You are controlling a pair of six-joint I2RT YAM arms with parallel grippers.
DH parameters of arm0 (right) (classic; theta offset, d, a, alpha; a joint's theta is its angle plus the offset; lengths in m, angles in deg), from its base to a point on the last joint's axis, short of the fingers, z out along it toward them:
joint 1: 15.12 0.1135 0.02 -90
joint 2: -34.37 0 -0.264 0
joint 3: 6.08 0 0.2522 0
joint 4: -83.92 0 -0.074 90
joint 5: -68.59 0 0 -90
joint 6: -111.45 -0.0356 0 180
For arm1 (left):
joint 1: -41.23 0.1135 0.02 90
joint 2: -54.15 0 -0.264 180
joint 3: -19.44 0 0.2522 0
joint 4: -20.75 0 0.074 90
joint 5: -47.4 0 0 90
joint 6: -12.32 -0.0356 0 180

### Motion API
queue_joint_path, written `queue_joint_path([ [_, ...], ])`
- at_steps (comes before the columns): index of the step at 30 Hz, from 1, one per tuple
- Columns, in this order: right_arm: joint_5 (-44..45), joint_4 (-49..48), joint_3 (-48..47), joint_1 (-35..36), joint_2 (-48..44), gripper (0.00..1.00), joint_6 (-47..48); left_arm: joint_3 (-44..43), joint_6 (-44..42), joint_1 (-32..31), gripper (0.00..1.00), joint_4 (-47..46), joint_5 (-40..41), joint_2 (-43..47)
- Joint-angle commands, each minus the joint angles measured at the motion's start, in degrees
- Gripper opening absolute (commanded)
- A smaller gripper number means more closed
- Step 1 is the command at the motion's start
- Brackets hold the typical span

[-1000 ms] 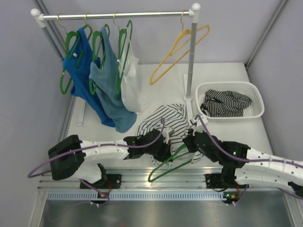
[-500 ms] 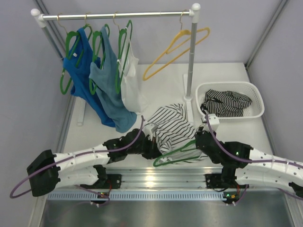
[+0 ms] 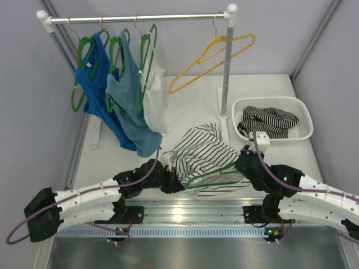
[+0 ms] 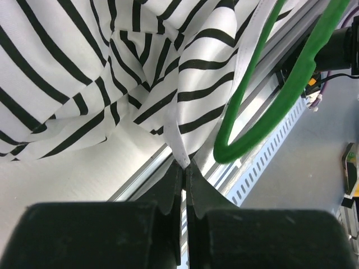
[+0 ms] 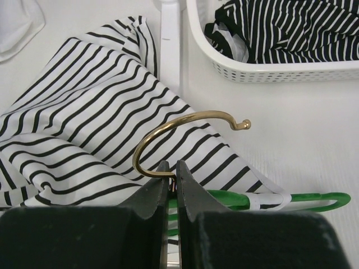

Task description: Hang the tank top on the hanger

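**A:** Where does the sleeveless white tank top with thin black stripes lie from the two grippers?

**B:** It is crumpled on the white table, between the arms. It sits just to the far right of the left gripper and to the far left of the right gripper. The left one is the nearer to the cloth.

**A:** And the thin green plastic hanger?

**B:** It lies across the near part of the top. Its long axis runs left to right, with the right end tipped a little towards the far side. The brass-coloured wire hook is at the hanger's middle, and the left shoulder stops just right of the left gripper.

**A:** What are the jaws doing?

**B:** Both pairs are pressed together. The left pinches the white hem at the top's near-left corner, and the fabric rises out of the fingertips. The right is clamped on the foot of the hook, where the wire meets the green neck, so it carries the hanger.

**A:** Is the hanger inside the garment?

**B:** I cannot tell for sure. From the right wrist, a white edge band crosses over one green arm. From above, most of the frame looks to lie on top of the stripes.

**A:** So what does the next move depend on?

**B:** As I judge it, it depends on that left shoulder and the pinched hem beside it. The opening has to be held wide while the hanger slides leftward along its own axis.
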Motion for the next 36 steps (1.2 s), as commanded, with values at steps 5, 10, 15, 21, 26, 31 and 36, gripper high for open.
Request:
queue_joint_path([
  [5, 3.3, 0.9, -3.6, -3.4, -1.7, 0.00, 1.3, 0.2, 2.0, 0.2, 0.00, 1.5, -0.2, 4.4],
  [10, 3.9, 0.5, -3.6, -4.0, -1.9, 0.00, 2.6, -0.9, 2.7, 0.2, 0.00, 2.7, -1.7, 9.3],
  [15, 2.8, -0.9, -2.9, -3.9, -2.8, 0.00, 3.5, -2.1, 4.8, 0.4, 0.00, 2.4, 0.4, 13.2],
  [21, 0.8, -2.5, -1.9, -3.9, -2.6, 0.00, 3.9, -0.8, 7.3, 0.3, 0.00, -6.5, 3.8, 17.3],
  [26, -1.0, -3.9, -1.8, -3.9, -1.6, 0.00, 3.8, -2.0, 6.9, 0.3, 0.00, -16.0, 3.0, 14.6],
  [31, -2.4, -4.6, -3.1, -3.9, -0.4, 0.00, 3.2, -5.7, 5.6, 0.3, 0.00, -20.9, -2.9, 5.1],
  [36, -3.3, -4.6, -5.4, -3.9, 0.8, 0.00, 2.0, -7.8, 6.0, 0.3, 0.01, -26.5, -6.1, 0.5],
])
